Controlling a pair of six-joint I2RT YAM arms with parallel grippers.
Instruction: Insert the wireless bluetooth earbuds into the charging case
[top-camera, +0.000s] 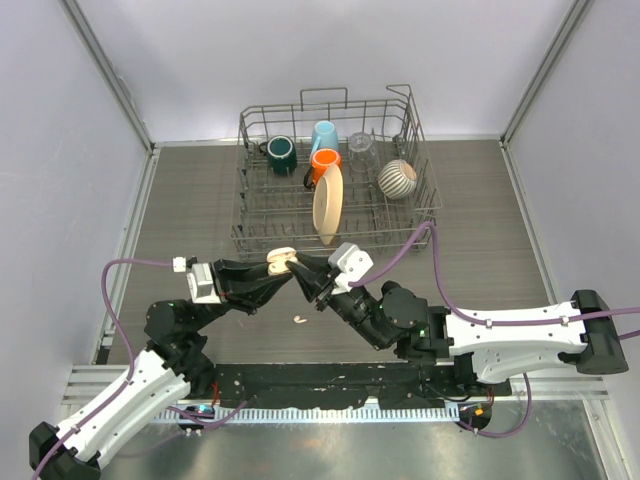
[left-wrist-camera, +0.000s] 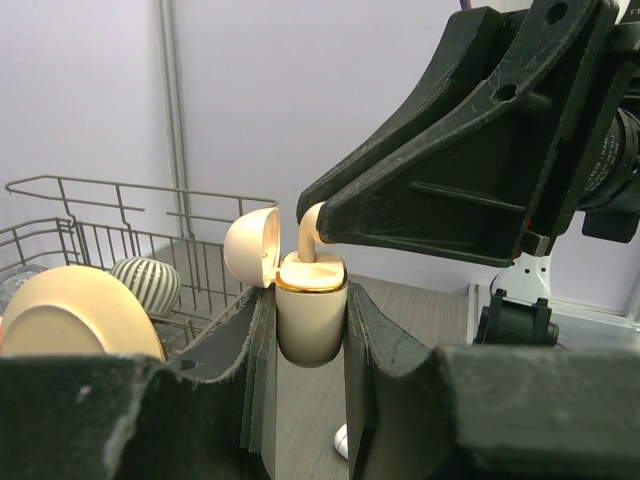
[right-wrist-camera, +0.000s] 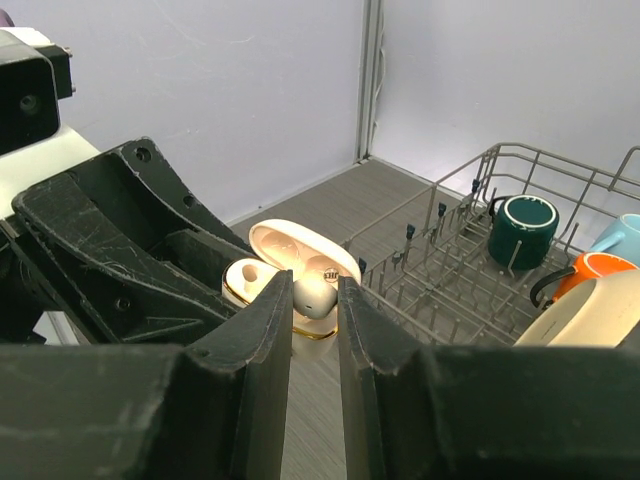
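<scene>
The right gripper (right-wrist-camera: 315, 300) is clamped on one earbud (left-wrist-camera: 309, 236), whose lower end meets the open charging case (left-wrist-camera: 310, 335). The left gripper (top-camera: 270, 268) pinches the case upright above the tabletop (top-camera: 200, 200) (a second earbud (top-camera: 300, 320) lies loose below). Insertion looks underway; next it needs a straight, gentle push, then release. No writing is legible.
</scene>
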